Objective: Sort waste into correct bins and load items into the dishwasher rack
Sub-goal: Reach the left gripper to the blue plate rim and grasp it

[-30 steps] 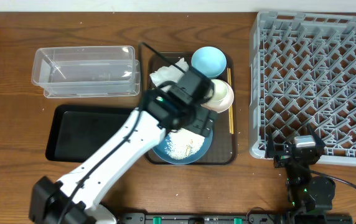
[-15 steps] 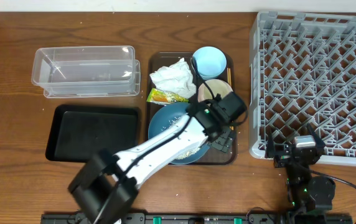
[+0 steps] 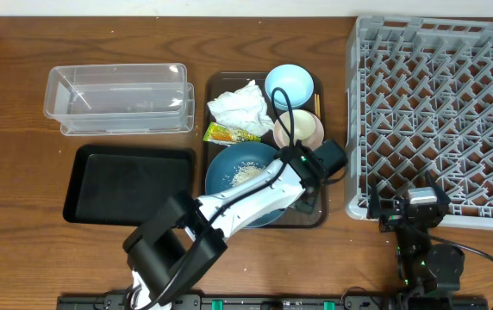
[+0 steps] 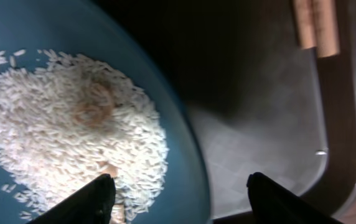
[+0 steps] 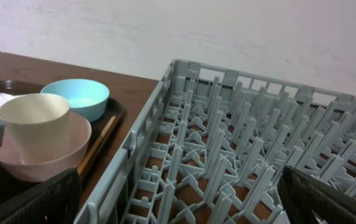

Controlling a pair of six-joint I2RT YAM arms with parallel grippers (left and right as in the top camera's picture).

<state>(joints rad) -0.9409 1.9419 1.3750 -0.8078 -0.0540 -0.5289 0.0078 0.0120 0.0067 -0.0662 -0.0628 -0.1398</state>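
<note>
The dark-blue bowl (image 3: 240,182) sits at the front of the brown serving tray, with rice grains (image 3: 246,170) in it. My left gripper (image 3: 299,196) is open and straddles the bowl's right rim (image 4: 187,134); rice (image 4: 66,124) lies by the left finger. The tissue (image 3: 240,103), the wrapper (image 3: 229,133), the light-blue bowl (image 3: 290,84), and the white cup (image 3: 302,127) standing in the pink bowl (image 5: 41,163) are further back. Chopsticks (image 3: 319,103) lie along the tray's right edge. My right gripper (image 5: 178,205) is open and empty at the rack's (image 3: 440,112) front-left corner.
The clear tub (image 3: 117,99) stands at back left, with the black tray (image 3: 130,183) in front of it. The brown serving tray (image 3: 320,211) lies close beside the rack. My left arm crosses the table from front left to the bowl.
My left arm drew toward the front, off the tray's middle, uncovering the wrapper and the dark-blue bowl. Its gripper came down at the bowl's right rim. The right arm has not moved.
</note>
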